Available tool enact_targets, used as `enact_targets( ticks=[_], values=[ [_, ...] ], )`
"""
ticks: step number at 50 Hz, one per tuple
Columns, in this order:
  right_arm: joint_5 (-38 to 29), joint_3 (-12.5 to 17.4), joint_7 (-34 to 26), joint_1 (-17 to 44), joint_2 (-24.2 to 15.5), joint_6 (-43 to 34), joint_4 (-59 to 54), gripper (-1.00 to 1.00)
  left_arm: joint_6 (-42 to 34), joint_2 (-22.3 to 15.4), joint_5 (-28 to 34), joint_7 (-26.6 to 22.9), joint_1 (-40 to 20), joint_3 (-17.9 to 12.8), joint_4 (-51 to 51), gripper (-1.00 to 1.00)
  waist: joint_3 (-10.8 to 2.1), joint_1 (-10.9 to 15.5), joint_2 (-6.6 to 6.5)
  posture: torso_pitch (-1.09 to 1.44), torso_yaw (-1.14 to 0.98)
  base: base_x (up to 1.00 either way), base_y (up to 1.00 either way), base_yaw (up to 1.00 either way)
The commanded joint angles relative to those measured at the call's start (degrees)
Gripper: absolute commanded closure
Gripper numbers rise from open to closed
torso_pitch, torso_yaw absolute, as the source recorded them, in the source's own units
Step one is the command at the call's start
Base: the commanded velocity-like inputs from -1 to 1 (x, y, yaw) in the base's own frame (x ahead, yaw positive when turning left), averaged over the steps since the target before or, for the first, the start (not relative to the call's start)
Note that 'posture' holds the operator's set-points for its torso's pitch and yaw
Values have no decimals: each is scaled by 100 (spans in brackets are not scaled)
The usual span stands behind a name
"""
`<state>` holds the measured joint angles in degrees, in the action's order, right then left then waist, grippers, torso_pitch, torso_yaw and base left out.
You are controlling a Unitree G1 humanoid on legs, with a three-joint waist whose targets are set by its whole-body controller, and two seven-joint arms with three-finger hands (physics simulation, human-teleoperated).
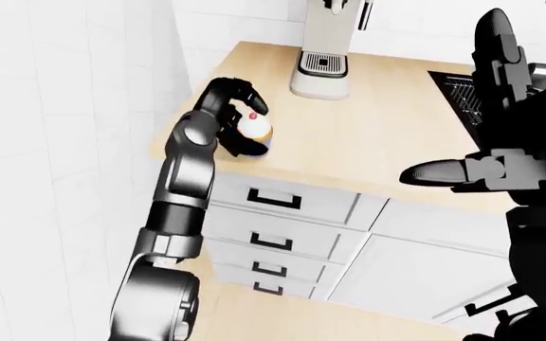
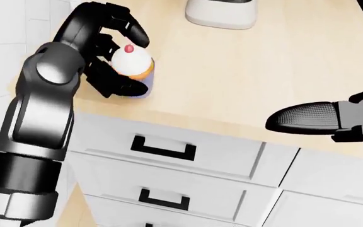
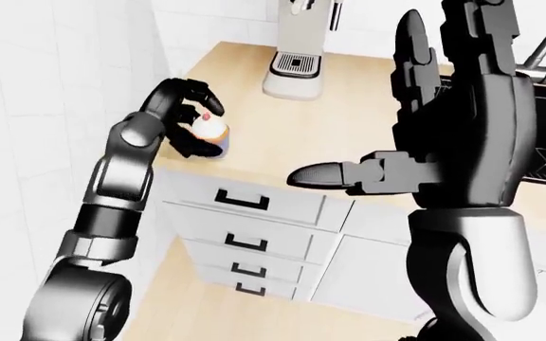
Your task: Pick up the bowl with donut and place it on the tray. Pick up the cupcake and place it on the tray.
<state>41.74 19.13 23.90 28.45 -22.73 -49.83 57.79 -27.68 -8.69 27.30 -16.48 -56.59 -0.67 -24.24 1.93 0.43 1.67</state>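
step: grasping cupcake | cupcake (image 2: 133, 66) upright near counter (image 2: 244, 80) left edge | left hand (image 2: 115, 52) curls round it, fingers above and below, grip looks nearly closed | right hand (image 3: 444, 142) spread open, well apart | tray, bowl unseen

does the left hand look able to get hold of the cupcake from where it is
Probably yes. The left hand already curls about the cupcake, fingers arching over its top and a thumb low at its side, with nothing between them. Whether the grip is firm is unclear.
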Motion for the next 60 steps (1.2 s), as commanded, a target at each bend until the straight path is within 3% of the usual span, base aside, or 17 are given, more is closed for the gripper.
enact_targets(
  ticks=[1,14,18,21,23,26,35,38,40,42,45,49,51,54,55,58,60],
  values=[
    [38,89,41,127,-83,121,80,-100,-164,-58,25,-101,-225,-60,625,100,-169,2,3,0,0,0,0,0],
    [167,54,166,150,-156,146,74,-100,-1168,-119,62,-639,-49,-95,2243,100,-100,10,-2,0,0,0,0,0],
    [192,60,188,186,-160,104,36,-100,-1231,-112,106,-696,46,-43,2431,100,-298,-52,-72,0,0,-44,0,0],
    [140,10,152,129,-131,126,-8,-100,-1239,-95,120,-713,61,-44,2485,100,-225,-69,-83,0,0,-81,-8,0],
    [134,31,124,94,-115,133,-1,-100,-1290,-94,150,-758,104,-29,2579,100,-51,-87,-279,0,0,-61,-60,0],
    [125,-3,137,149,-95,95,-28,-100,-1372,-132,160,-822,50,-72,2652,100,-79,-145,-396,0,0,-44,-99,0],
    [146,7,176,142,-77,10,13,-100,-1375,-142,170,-838,132,-79,2699,100,16,-258,-83,0,0,-41,-100,0],
    [147,23,180,116,-59,14,13,-100,-1375,-139,170,-830,143,-75,2709,100,-14,-188,198,0,0,-29,-100,0],
    [156,27,184,121,-67,5,14,-100,-1375,-136,161,-826,138,-83,2703,100,-157,-64,563,0,0,-27,-100,0],
    [129,20,164,96,-68,32,7,-100,-1359,-135,152,-812,144,-85,2691,100,8,-123,431,0,0,-27,-100,0],
    [93,8,133,76,-54,64,-4,-100,-1368,-139,147,-810,164,-86,2711,100,-206,-149,350,0,0,-73,-98,0],
    [68,9,114,64,-38,72,5,-100,-1351,-157,127,-797,193,-107,2705,100,-58,-265,173,0,0,-99,-79,0],
    [56,3,106,72,-30,76,-9,-100,-1316,-168,110,-780,198,-115,2669,100,-107,-317,129,0,0,-100,-62,0],
    [55,13,106,86,-29,65,-20,-100,-1337,-181,105,-789,176,-105,2676,100,-254,-315,-286,0,0,-100,-62,0],
    [71,26,115,95,-35,47,-15,-100,-1343,-183,107,-791,171,-104,2681,100,-250,-156,-315,0,0,-100,-62,0],
    [108,37,159,111,-37,7,-32,-100,-1313,-189,98,-780,185,-109,2664,100,-306,-208,-379,0,0,-100,-65,0],
    [106,24,202,113,-47,-30,-40,-100,-1345,-188,108,-789,188,-106,2698,100,-191,-235,-287,0,0,-100,-80,0]
  ],
)
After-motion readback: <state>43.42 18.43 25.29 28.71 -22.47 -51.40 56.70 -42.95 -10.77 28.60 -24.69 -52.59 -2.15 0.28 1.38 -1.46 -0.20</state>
